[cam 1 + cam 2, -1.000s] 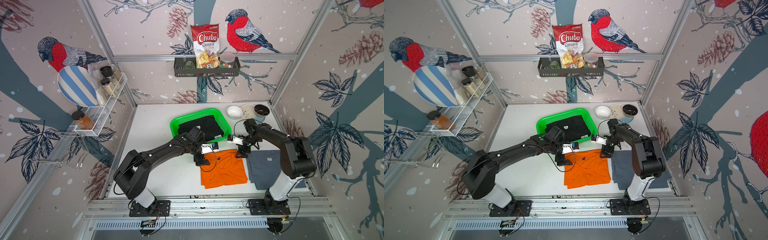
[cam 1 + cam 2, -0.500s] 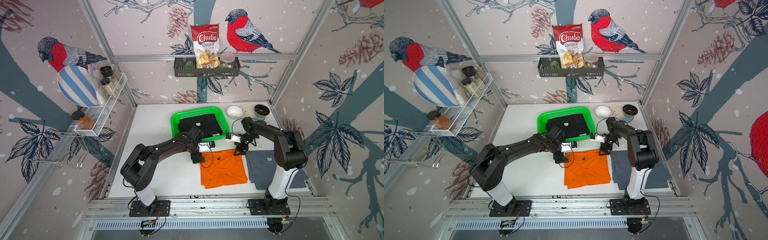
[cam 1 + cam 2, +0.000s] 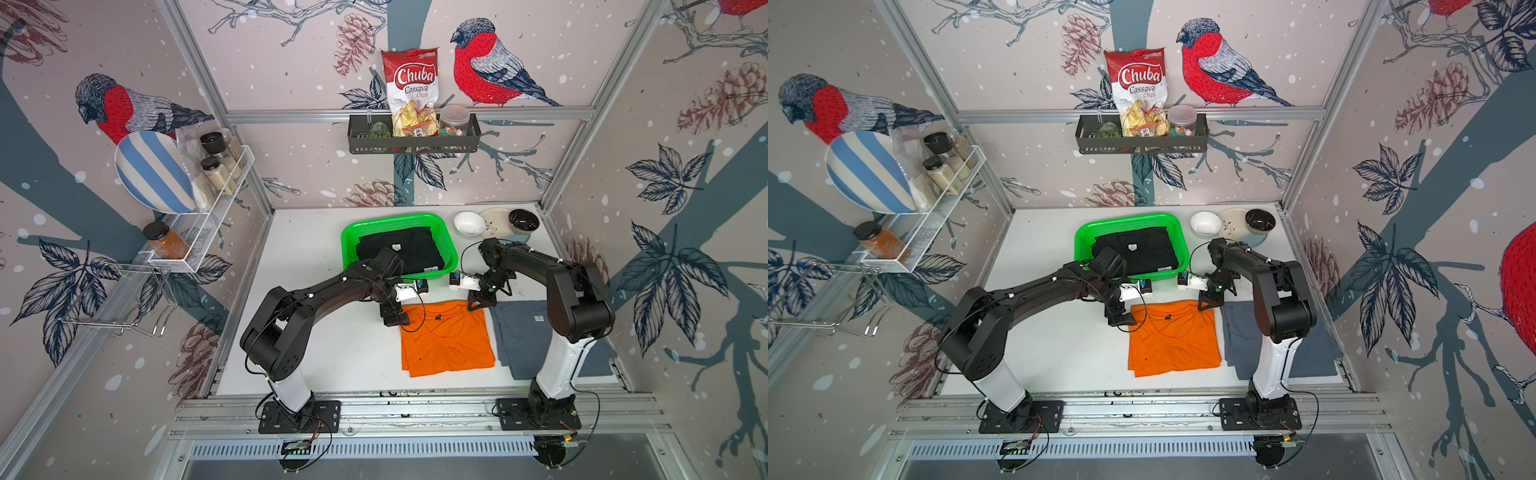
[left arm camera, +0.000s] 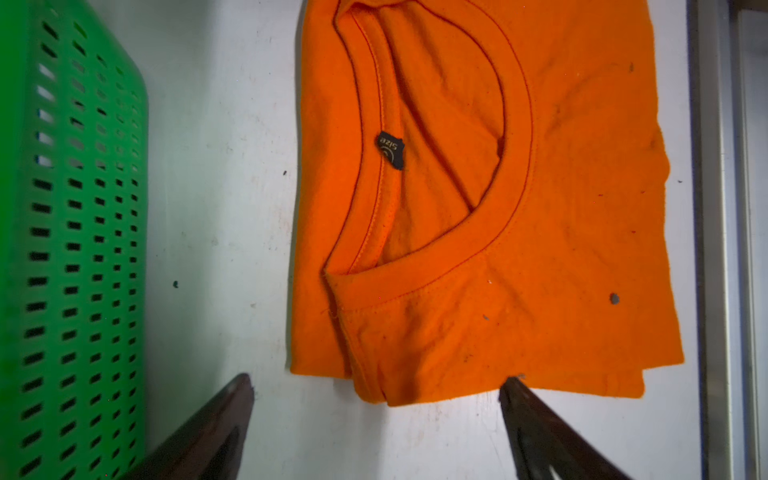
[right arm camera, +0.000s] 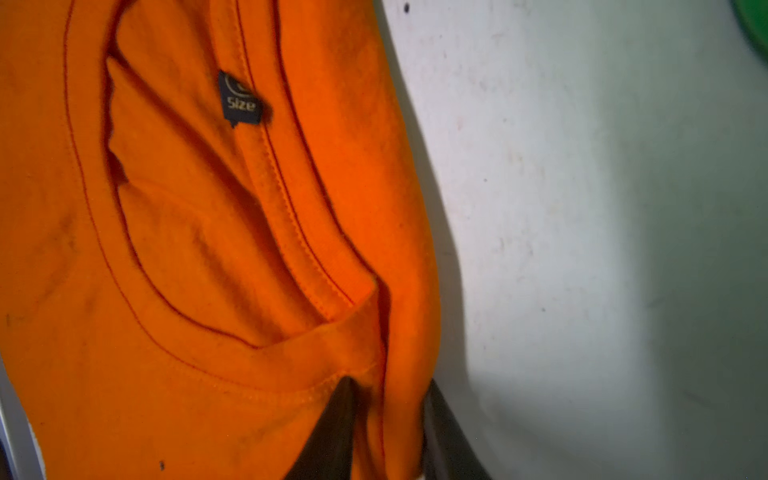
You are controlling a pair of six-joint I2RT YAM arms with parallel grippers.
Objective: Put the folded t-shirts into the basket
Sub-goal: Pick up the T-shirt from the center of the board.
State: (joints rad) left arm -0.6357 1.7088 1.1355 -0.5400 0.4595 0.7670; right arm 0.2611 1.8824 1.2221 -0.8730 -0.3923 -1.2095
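Note:
The orange t-shirt [image 3: 446, 340] [image 3: 1173, 336] lies flat on the white table, in front of the green basket [image 3: 399, 218] [image 3: 1129, 218]. A black t-shirt [image 3: 411, 249] [image 3: 1138, 249] lies inside the basket. The grey-blue t-shirt [image 3: 523, 332] [image 3: 1237, 332] lies to the right of the orange one, partly under the right arm. My left gripper [image 3: 390, 318] [image 4: 374, 380] is open and straddles the orange shirt's [image 4: 498, 208] far left corner. My right gripper [image 3: 478, 303] [image 5: 388, 384] is closing on a fold at the far right corner of the orange shirt [image 5: 187, 249].
A white bowl [image 3: 468, 222], a plate [image 3: 496, 218] and a black bowl [image 3: 523, 219] stand at the back right of the table. The basket wall [image 4: 62, 208] is close beside the left gripper. A black shelf [image 3: 413, 139] hangs on the back wall and a white rack [image 3: 208, 216] on the left wall.
The right gripper's jaws are closing from wide open onto the orange shirt's far right corner. The left gripper has shifted slightly left along the shirt's far edge and stays open.

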